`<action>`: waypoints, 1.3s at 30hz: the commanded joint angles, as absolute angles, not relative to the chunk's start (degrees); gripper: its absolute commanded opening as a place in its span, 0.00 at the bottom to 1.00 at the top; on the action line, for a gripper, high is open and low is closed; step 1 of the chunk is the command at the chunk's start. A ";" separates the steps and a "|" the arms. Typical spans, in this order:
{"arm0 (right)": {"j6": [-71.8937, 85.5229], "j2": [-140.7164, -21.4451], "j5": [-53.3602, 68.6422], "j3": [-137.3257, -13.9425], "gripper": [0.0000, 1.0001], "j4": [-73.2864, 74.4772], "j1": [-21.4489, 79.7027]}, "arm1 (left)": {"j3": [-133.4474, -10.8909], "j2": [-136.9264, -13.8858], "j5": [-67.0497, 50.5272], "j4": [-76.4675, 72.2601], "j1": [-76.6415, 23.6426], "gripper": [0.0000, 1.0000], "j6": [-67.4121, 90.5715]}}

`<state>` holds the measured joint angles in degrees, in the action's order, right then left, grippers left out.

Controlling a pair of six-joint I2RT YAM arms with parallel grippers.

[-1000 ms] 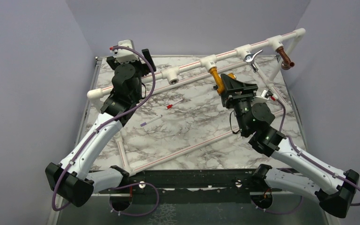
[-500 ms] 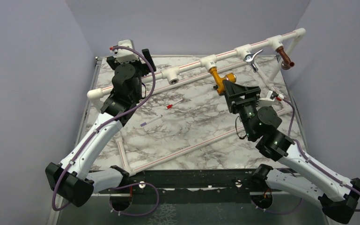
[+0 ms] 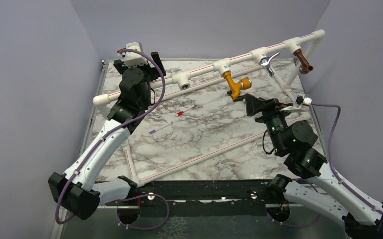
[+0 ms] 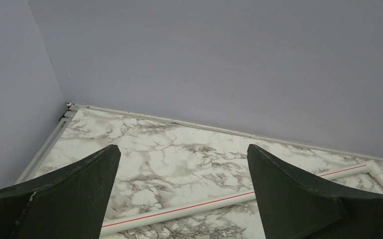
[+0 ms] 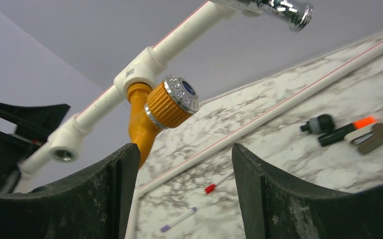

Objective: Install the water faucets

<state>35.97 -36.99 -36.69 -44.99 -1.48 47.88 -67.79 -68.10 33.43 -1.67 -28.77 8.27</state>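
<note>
left claw (image 4: pixel 184 159), upper left of the overhead view, gapes wide and empty. to its right is an open white plastic tee socket (image 3: pixel 184 79), then the mustard-yellow silver-knobbed faucet (image 3: pixel 234 85), chrome lever faucet (image 3: pixel 267 60) and copper-brown faucet (image 3: pixel 305 62), all seated on the pipe. right claw (image 5: pixel 184 154) is spread, empty. the black orange-tipped faucet (image 5: pixel 341 130) lies on the marble-patterned table (image 3: pixel 204 129). it is probably light, rigid and smooth, so grip mid-body.

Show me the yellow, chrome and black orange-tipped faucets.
yellow faucet (image 5: pixel 172 102): right wrist view, on its ribbed knob
chrome faucet (image 3: pixel 266 61): top external view, on its body by the lever
black orange-tipped faucet (image 5: pixel 336 134): right wrist view, on its black shaft
</note>
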 commanded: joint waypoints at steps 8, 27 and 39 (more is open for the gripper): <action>-24.42 -31.65 -20.93 -44.20 0.71 -9.54 47.81 | -60.82 -73.20 30.10 19.71 -30.94 0.99 9.27; -87.22 -39.03 -8.61 -41.31 0.79 -9.45 47.76 | -60.91 -72.91 30.31 19.70 -30.94 0.99 9.23; -98.40 -50.75 -13.45 -41.63 0.79 -22.79 47.81 | -60.91 -72.76 30.02 19.73 -30.94 0.99 9.31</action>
<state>-89.89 -47.90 -10.41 -41.30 -16.56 47.88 -67.79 -68.10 33.43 -1.67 -28.80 8.27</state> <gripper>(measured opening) 0.791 0.990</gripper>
